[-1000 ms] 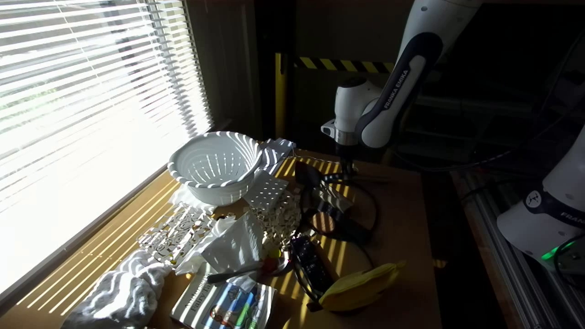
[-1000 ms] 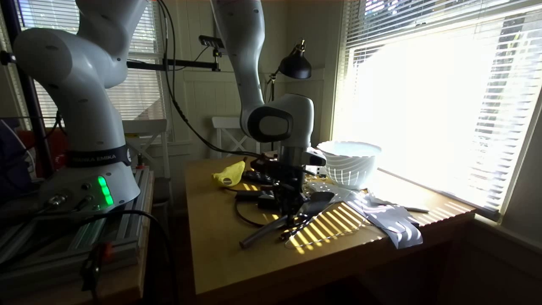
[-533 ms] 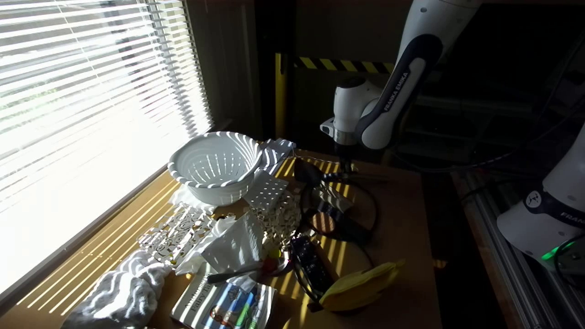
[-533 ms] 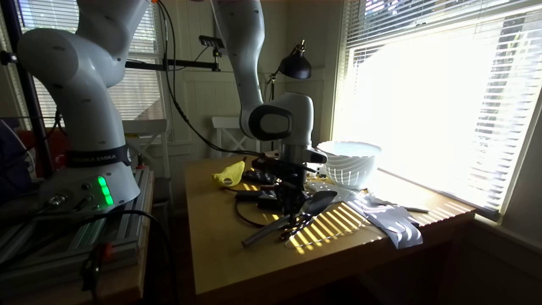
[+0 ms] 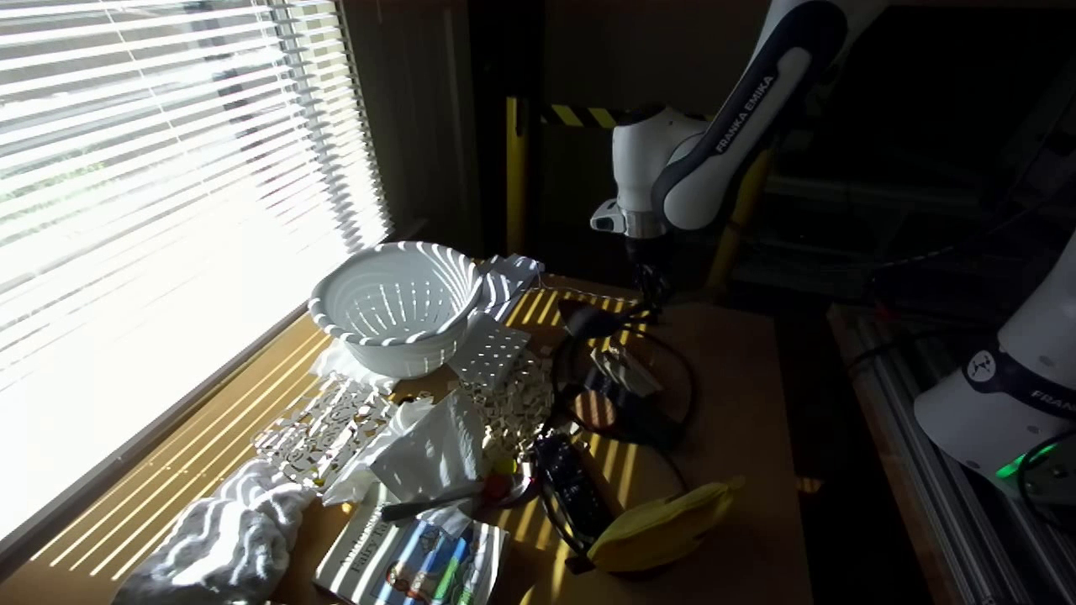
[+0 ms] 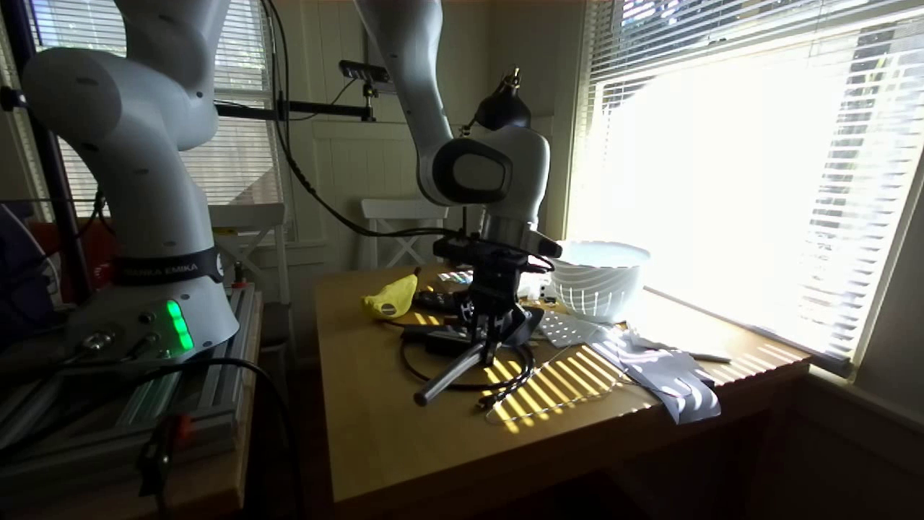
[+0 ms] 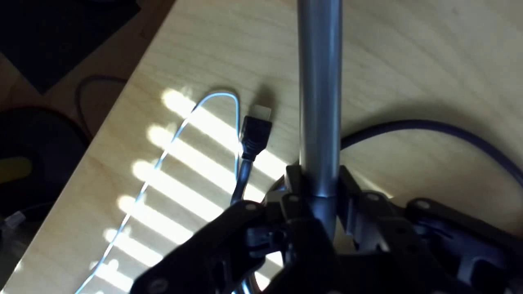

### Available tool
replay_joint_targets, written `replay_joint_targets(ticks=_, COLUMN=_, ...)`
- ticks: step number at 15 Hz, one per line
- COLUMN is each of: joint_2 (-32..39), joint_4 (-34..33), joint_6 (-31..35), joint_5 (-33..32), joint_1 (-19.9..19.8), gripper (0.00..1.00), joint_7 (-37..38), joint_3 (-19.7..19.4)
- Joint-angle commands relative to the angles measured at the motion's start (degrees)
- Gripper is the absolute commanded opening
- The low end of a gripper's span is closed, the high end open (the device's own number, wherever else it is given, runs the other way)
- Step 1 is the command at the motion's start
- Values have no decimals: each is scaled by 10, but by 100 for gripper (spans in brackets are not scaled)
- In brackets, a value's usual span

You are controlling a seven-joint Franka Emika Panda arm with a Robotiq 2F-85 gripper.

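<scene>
My gripper (image 7: 316, 179) is shut on the metal handle (image 7: 320, 90) of a dark-headed kitchen utensil, a finger on each side of it. In an exterior view the handle (image 6: 451, 375) slants down toward the front of the table, its free end to the left. The dark head (image 6: 525, 326) sits behind the gripper on the right; it also appears as a dark head (image 5: 590, 319) in an exterior view. The utensil looks raised slightly off the table. Below it lie a black cable loop (image 7: 425, 124) and a cable plug (image 7: 255, 134).
A white colander (image 5: 403, 344) stands near the window. Around it lie a perforated grey piece (image 5: 490, 349), grey gloves (image 6: 668, 375), white scraps (image 5: 513, 403), a book (image 5: 412, 555), a grey cloth (image 5: 227, 538), a black power strip (image 5: 576, 487) and a yellow banana-shaped item (image 5: 664, 529). A thin white cord (image 7: 163, 155) runs near the table edge.
Over the last half second my arm has risen and tilted, carrying the utensil up off the table. The handle's free end is higher, and more of the cable loop shows underneath.
</scene>
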State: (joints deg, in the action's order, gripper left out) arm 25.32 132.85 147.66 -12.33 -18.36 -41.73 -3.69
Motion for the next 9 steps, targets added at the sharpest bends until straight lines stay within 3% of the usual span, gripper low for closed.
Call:
replay_joint_targets(ticks=1, joint_2=-36, joint_4=-13, joint_6=-74, joint_5=-27, joint_1=6, gripper=6, joint_7=-64, joint_3=-16)
replay_joint_targets(ticks=6, joint_2=-23, joint_4=-34, joint_6=-96, joint_5=-175, joint_1=58, gripper=6, joint_7=-16, joint_3=-86)
replay_joint_targets(ticks=8, joint_2=-25, joint_4=-33, joint_6=-90, joint_5=-200, joint_1=54, gripper=6, joint_7=-33, joint_3=-90)
replay_joint_targets(ticks=9, joint_2=-25, joint_4=-35, joint_6=-94, joint_5=-183, joint_1=46, gripper=6, joint_7=-42, joint_3=-83)
